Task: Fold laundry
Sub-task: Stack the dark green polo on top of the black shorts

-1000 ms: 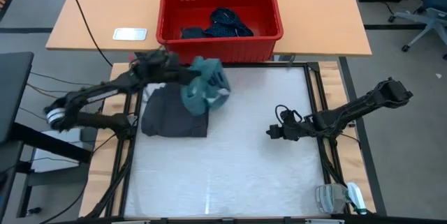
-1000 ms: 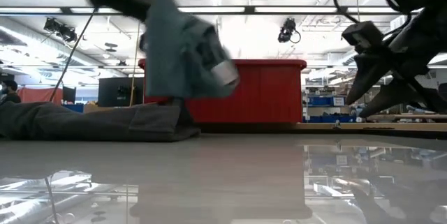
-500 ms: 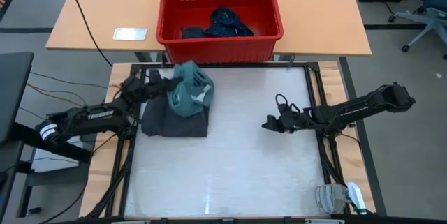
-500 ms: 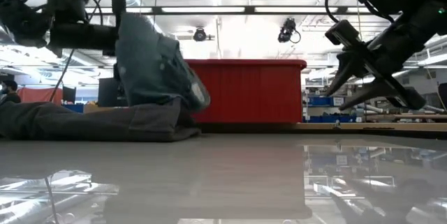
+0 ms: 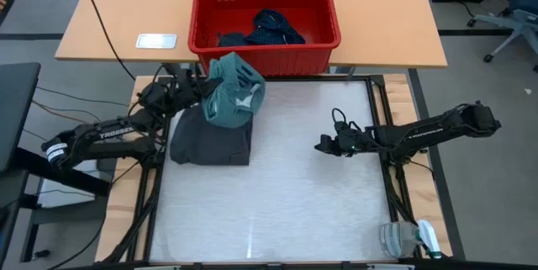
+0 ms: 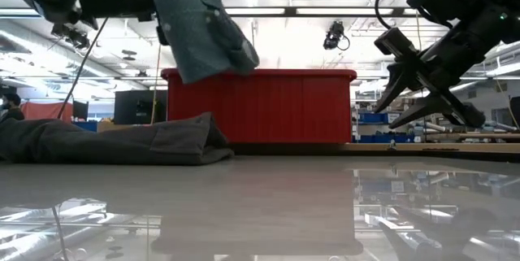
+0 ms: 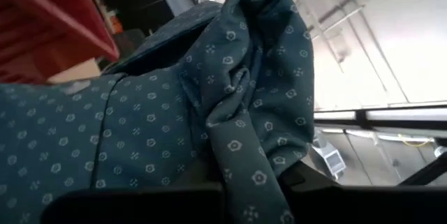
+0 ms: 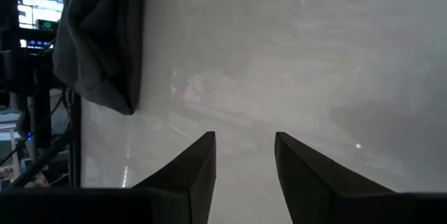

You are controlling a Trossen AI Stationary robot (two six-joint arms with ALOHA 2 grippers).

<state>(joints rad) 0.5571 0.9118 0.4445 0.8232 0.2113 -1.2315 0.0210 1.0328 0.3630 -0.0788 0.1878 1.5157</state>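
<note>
Wooden desk (image 5: pixel 101 18), grey floor (image 5: pixel 496 119), perhaps shelving (image 6: pixel 382 119) behind

Only one word readable: "TROSSEN", in white letters along the left arm (image 5: pixel 109 133). Nothing else legible.

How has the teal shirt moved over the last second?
Yes. The teal shirt, held by the left end effector, swung left, then back toward the red basket.

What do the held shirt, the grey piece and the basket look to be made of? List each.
Teal shirt: thin woven cloth, matte, printed dots; it drapes limply.
Grey piece: thicker soft fabric, matte; lies in rounded folds.
Red basket: probably rigid plastic, smooth walls.
</note>
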